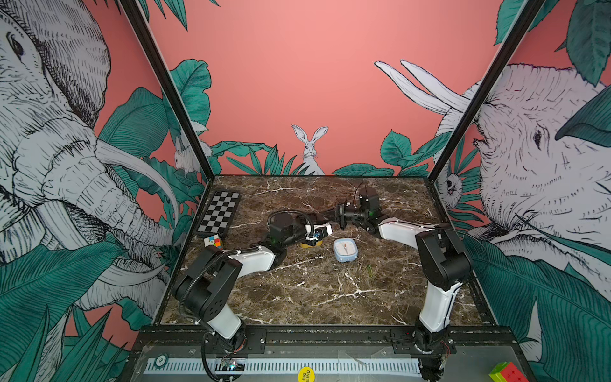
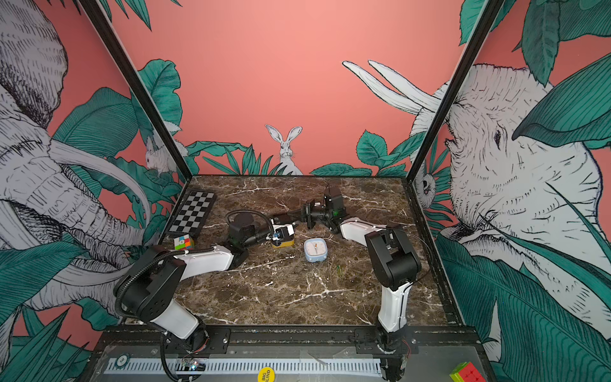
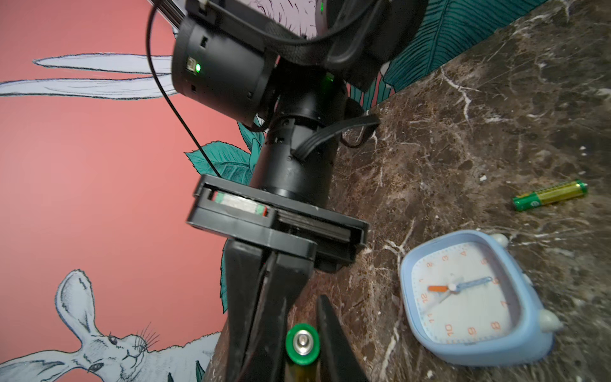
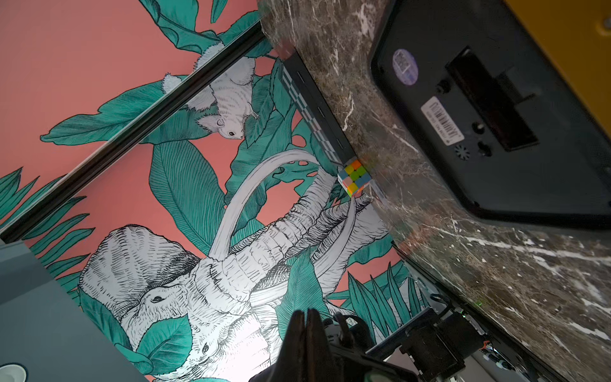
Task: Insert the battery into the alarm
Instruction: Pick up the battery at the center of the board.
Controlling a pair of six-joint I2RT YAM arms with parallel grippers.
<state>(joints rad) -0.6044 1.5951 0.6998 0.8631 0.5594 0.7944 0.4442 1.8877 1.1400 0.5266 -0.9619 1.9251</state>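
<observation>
Left wrist view: battery (image 3: 302, 344) pinched end-on in our left fingers (image 3: 334, 340), close to the yellow alarm (image 1: 312, 244).
We judge it is held so to line up with the open slot in the alarm's black back; our right fingers (image 4: 317, 337) are pressed together, empty, likely to nudge. A blue clock (image 3: 469, 297) and spare battery (image 3: 549, 199) lie on the marble table (image 1: 314, 297), jungle-mural walls (image 1: 297, 82) around.
</observation>
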